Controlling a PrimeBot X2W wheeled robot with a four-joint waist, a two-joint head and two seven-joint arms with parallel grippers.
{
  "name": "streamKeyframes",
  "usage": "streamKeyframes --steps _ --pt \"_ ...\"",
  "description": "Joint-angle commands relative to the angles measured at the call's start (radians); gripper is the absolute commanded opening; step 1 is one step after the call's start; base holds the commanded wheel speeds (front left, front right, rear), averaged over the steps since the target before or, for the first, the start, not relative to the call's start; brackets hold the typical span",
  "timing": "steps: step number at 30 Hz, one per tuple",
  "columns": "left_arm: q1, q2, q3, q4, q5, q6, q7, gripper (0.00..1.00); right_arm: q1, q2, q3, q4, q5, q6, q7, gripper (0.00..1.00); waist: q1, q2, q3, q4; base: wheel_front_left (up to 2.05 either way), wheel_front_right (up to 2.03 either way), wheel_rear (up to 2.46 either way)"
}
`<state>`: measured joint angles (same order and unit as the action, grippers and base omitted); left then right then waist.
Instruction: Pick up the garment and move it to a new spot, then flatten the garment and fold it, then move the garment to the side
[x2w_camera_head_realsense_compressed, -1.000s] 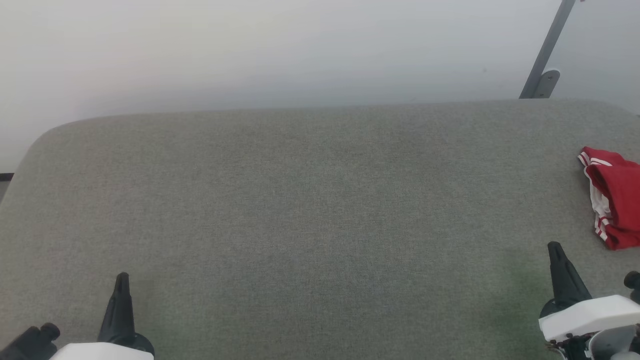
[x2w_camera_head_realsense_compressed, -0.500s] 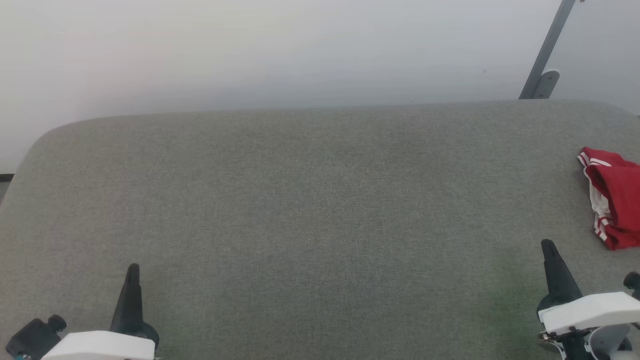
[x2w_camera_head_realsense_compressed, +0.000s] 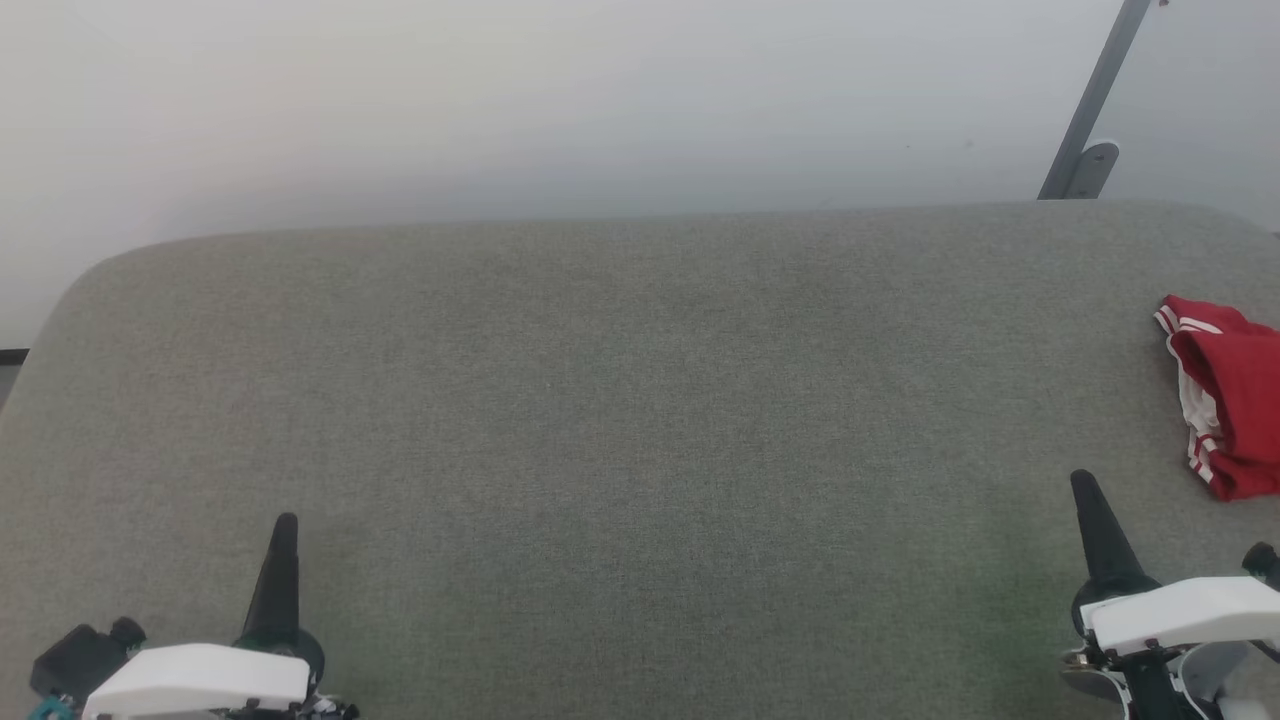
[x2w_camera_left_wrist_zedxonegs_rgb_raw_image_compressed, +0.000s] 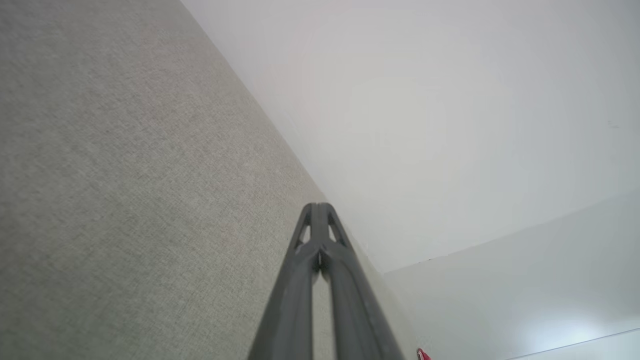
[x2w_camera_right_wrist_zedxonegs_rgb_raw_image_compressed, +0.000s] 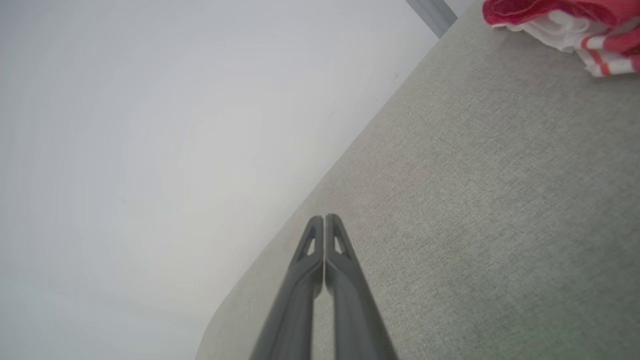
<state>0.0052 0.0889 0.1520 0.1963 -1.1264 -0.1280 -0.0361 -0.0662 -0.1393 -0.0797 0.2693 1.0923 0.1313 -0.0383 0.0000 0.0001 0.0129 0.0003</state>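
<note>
The garment (x2w_camera_head_realsense_compressed: 1228, 395), red with white and striped trim, lies bunched at the right edge of the grey fabric table (x2w_camera_head_realsense_compressed: 620, 400), partly cut off by the head view's border. It also shows at the top right of the right wrist view as a crumpled red and white heap (x2w_camera_right_wrist_zedxonegs_rgb_raw_image_compressed: 570, 22), and a red speck of the garment (x2w_camera_left_wrist_zedxonegs_rgb_raw_image_compressed: 423, 355) sits at the bottom of the left wrist view. My right gripper (x2w_camera_head_realsense_compressed: 1085, 485) is shut and empty, below and left of the garment. At the lower left, my left gripper (x2w_camera_head_realsense_compressed: 286, 525) is shut and empty over bare table.
A pale wall rises behind the table's far edge. A grey metal post (x2w_camera_head_realsense_compressed: 1092, 105) with a bracket leans at the back right. The table's rounded back-left corner (x2w_camera_head_realsense_compressed: 90, 275) shows in the head view.
Both grippers have crept inward and slightly forward: the left one to the right, the right one to the left. The garment has not moved.
</note>
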Motion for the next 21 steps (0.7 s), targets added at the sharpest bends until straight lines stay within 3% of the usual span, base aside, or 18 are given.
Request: streamKeyframes --steps 1,21 --pt "-0.025 0.003 -0.001 -0.007 -0.022 -0.002 0.006 0.0 -0.02 0.0 -0.006 -0.012 0.024 0.0 0.007 0.0 0.0 -0.0001 0.0 0.0 0.0 0.0 0.0" --pt "-0.061 -0.013 -0.014 0.014 -0.189 -0.003 0.06 0.0 -0.031 0.033 -0.016 -0.018 0.203 0.0 0.061 0.0 0.0 -0.0001 -0.003 0.0 0.0 0.0 0.0"
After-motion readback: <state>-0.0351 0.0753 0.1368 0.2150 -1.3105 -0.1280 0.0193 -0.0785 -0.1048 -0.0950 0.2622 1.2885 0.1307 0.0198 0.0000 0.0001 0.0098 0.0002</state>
